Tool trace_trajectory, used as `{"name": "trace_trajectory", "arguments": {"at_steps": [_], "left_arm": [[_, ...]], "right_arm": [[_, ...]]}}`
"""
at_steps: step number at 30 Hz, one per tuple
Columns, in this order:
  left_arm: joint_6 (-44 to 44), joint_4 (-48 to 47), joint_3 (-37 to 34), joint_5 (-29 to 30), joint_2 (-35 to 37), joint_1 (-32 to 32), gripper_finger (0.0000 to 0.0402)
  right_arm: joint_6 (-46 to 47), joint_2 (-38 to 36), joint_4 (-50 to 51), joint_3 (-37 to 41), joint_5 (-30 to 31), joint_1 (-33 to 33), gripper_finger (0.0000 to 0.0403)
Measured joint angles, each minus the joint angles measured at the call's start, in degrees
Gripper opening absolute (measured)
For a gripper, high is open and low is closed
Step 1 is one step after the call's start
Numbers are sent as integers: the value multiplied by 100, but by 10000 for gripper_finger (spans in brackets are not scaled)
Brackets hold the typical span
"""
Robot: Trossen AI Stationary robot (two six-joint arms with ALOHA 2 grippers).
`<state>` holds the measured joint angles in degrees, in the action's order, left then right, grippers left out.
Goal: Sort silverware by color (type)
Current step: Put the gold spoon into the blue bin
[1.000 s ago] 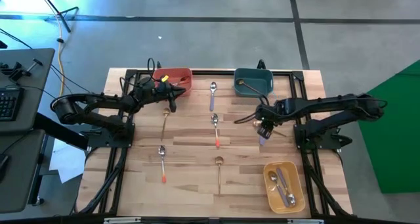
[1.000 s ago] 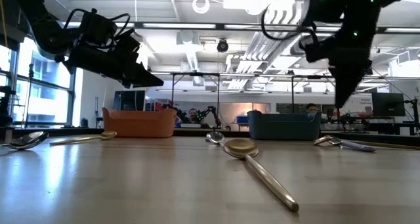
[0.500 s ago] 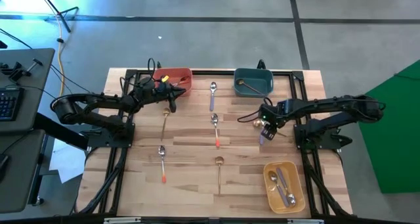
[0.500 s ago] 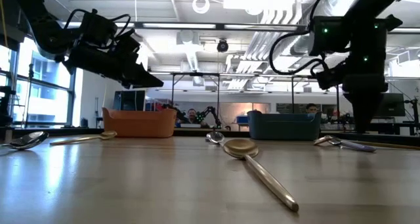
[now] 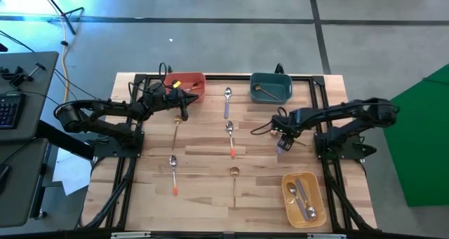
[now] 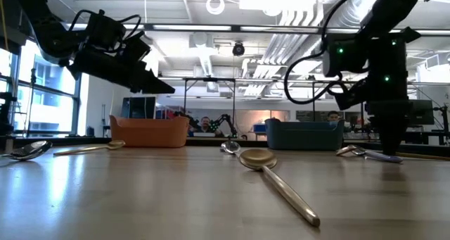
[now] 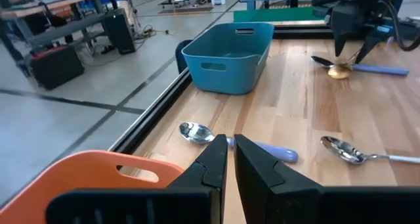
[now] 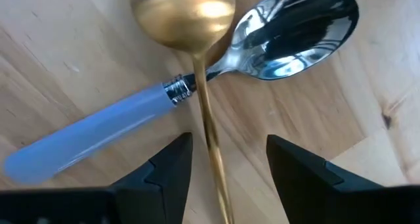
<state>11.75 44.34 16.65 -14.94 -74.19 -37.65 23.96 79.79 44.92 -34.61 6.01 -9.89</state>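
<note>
Right, your right gripper [image 8: 223,161] hangs open, empty, over the gold spoon [image 8: 197,66]: light, stiff, slippery, so pinch mid-handle.

A gold spoon [image 8: 197,46] crosses a lavender-handled spoon [image 8: 197,73].

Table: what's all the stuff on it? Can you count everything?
Coral bowl: one, far edge, left.
Teal bowl: one, far edge, right.
Yellow bowl: one, near right corner.
Gold spoons: three loose on the wood, one more in the teal bowl.
Purple-handled spoons: two loose, more in the yellow bowl.
Orange-red-handled spoons: two, mid-table.
Left gripper: by the coral bowl.
Right gripper: open over a crossed gold and purple spoon.
</note>
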Motion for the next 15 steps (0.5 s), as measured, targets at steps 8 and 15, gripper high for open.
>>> {"name": "trace_trajectory", "arguments": {"at_steps": [8,15], "left_arm": [[110,4,2,0,-1,34,19],[182,7,4,-4,-4,133,19]], "right_arm": [[-4,212,-48,-2,-16,26,138],[-172,228,-143,-13,-286,25,36]]}}
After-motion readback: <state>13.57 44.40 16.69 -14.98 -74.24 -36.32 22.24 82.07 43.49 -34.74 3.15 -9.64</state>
